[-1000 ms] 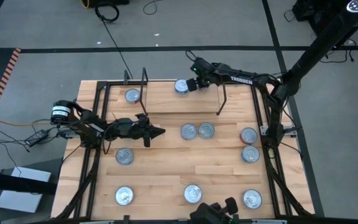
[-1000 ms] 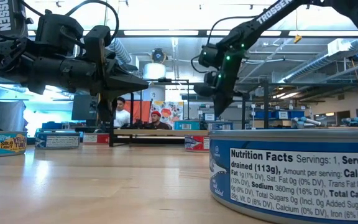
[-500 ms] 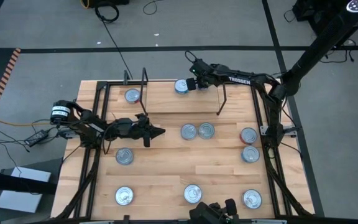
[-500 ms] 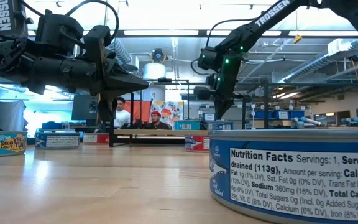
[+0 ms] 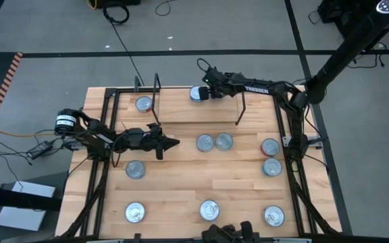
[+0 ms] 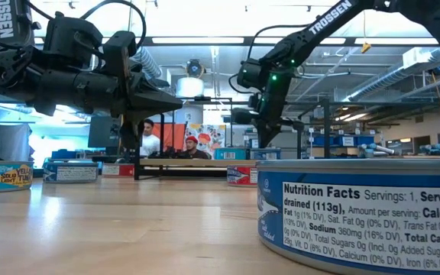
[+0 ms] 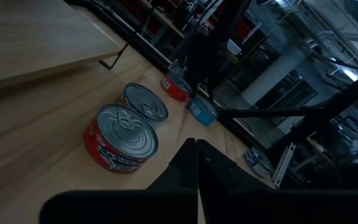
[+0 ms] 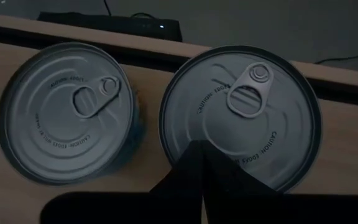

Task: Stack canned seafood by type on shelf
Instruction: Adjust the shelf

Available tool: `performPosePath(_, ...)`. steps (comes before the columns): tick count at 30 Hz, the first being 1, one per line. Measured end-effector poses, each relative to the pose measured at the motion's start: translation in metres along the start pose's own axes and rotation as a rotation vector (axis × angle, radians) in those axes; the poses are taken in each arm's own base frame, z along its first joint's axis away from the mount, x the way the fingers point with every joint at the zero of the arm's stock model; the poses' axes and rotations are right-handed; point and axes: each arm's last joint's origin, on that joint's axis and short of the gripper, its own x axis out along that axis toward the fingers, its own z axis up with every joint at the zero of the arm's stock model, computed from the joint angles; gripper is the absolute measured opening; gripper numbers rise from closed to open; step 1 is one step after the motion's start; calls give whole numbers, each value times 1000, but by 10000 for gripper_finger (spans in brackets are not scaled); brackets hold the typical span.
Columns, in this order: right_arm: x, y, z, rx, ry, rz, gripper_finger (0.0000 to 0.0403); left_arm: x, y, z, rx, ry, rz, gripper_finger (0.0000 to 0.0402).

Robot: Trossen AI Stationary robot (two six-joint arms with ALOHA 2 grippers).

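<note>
Right gripper (image 5: 204, 92) is over the far end of the shelf (image 5: 181, 108), just beside the tin (image 5: 196, 93) sitting on the board; its wrist view shows the fingers closed together with nothing between them, looking down on two lids, tin A (image 8: 67, 112) and tin B (image 8: 241, 112), side by side. Can't tell from the top view whether that is one stack plus a neighbour or two singles, and the label colours aren't visible from above, so type sorting is at risk here: if a red lands on a blue pile, nothing in this view would flag it. Other risk: closed fingers this near the lid could nudge the tin toward the shelf's back edge, and it sits close to that edge. Another tin (image 5: 144, 104) sits at the shelf's left end, outside the wire frame (image 5: 157, 88). Left gripper (image 5: 173, 142) hovers mid-table, fingers also pinched shut and empty, pointed at the red tin (image 7: 122, 137) and the one touching it (image 7: 145, 102). That pair being in contact is a grasp hazard: opening around one will likely shove the other. Several tins are still loose on the table (image 5: 174, 182).
</note>
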Motion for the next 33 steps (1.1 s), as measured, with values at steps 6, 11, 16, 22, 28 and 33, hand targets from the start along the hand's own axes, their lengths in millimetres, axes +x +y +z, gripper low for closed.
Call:
performPosePath(6, 0, -3, -3, -8, 28, -30, 4, 0, 0, 0, 0, 0, 0, 0)
performPosePath(11, -1, -3, -4, 8, 38, -40, 5, 0, 0, 0, 0, 0, 0, 0)
performPosePath(16, -4, -1, -4, 5, 32, -36, 8, 0, 0, 0, 0, 0, 0, 0)
performPosePath(22, -11, 9, 2, -14, 23, 12, 10, 0, 0, 0, 0, 0, 0, 0)
performPosePath(28, -18, 16, 10, -22, -29, 45, 8, 0, 0, 0, 0, 0, 0, 0)
performPosePath(33, -19, 17, 10, -86, -38, 47, 6, 0, 0, 0, 0, 0, 0, 0)
